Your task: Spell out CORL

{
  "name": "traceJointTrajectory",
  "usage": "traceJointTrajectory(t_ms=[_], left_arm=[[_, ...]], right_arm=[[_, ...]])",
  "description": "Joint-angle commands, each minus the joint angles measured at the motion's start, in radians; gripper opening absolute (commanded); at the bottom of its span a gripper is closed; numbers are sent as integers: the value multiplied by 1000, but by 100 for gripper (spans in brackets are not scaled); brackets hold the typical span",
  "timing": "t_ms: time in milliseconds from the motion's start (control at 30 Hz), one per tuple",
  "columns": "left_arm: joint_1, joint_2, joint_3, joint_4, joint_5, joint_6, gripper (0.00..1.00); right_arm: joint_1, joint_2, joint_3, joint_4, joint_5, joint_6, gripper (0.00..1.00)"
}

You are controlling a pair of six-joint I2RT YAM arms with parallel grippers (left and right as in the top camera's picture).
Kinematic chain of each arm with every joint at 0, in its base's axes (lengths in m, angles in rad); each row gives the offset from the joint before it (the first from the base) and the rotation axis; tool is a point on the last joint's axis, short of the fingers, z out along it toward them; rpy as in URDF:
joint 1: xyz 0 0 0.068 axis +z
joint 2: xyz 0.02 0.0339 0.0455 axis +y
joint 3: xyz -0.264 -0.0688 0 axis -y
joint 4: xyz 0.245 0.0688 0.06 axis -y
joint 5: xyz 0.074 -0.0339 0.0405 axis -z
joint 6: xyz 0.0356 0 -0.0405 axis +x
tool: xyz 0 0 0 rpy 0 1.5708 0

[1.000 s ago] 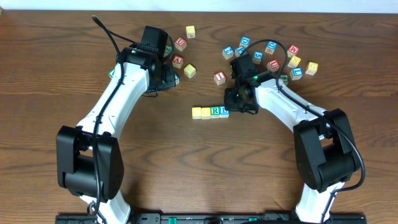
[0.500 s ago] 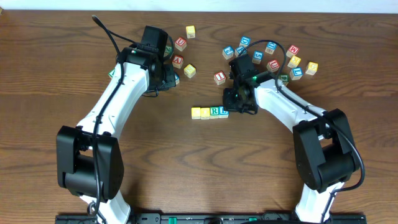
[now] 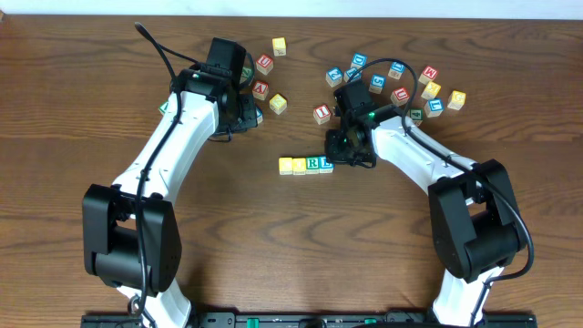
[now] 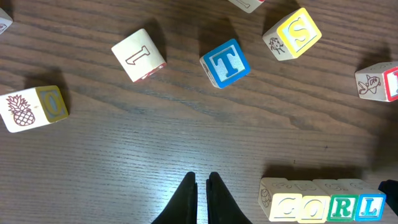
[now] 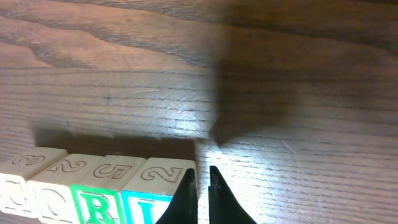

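At the middle of the table [image 3: 273, 251], the CORL row [image 3: 307, 164] is laid in order with its cubes touching, so the spelling is judged all but done. The right gripper [image 5: 199, 179] is clenched on nothing at the row's L end; whether contact is made cannot quite be told. A straight lift clear is called for. The left gripper [image 4: 200, 186] is likewise closed and empty, with a loose T cube [image 4: 225, 63] and S cube [image 4: 292, 34] ahead of it, apart from the row.
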Motion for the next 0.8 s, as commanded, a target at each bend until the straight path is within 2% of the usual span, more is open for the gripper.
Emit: traceJointTrajectory(t_ms=[0,400,567,767], left_arm=[[0,-9,21,-13,-16,9,7],[-2,-3,-2,-2,-2,11,8],[-3,9,-2,53,76,76,7],[-35,22,-2,86,78,145,8]], right_arm=[[-26,6,11,-7,5,-10,3],[-59,6,11,-23,-7,-29,4],[-59,6,11,-21,2,-29,5],[-59,6,11,-11,13,-29,9]])
